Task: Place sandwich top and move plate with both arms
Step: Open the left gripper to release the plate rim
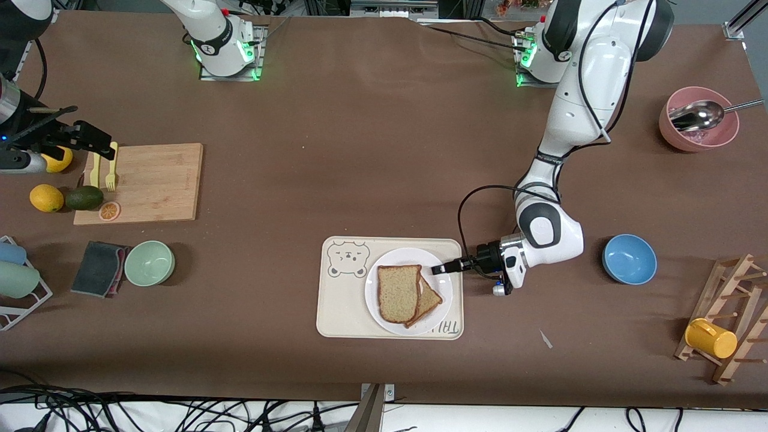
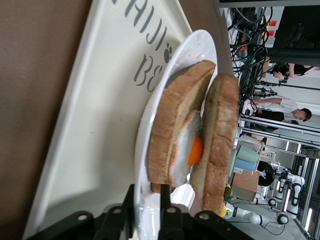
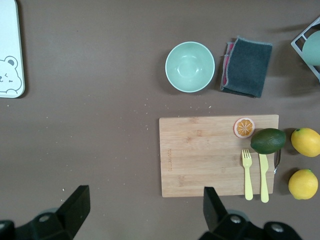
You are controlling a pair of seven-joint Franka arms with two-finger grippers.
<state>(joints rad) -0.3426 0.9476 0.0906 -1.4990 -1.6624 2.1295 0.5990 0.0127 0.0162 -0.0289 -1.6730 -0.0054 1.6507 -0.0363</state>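
The high front camera faces the arm bases along the frame's top, the left wrist camera sits low and close against the plate point(image 2: 150, 150) on the tray point(image 1: 336, 300), and the right wrist camera looks straight down from height on the cutting board point(image 3: 210, 155), the tray's corner point(image 3: 10, 50) at upper left.

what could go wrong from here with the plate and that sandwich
The left gripper has its jaws on the rim of the plate at one edge only, so a lift could tip it. The sandwich top sits skewed on the egg slice and could slide off. The plate rests on the bear-print tray, whose rim may catch it. The right gripper waits open above the cutting board.
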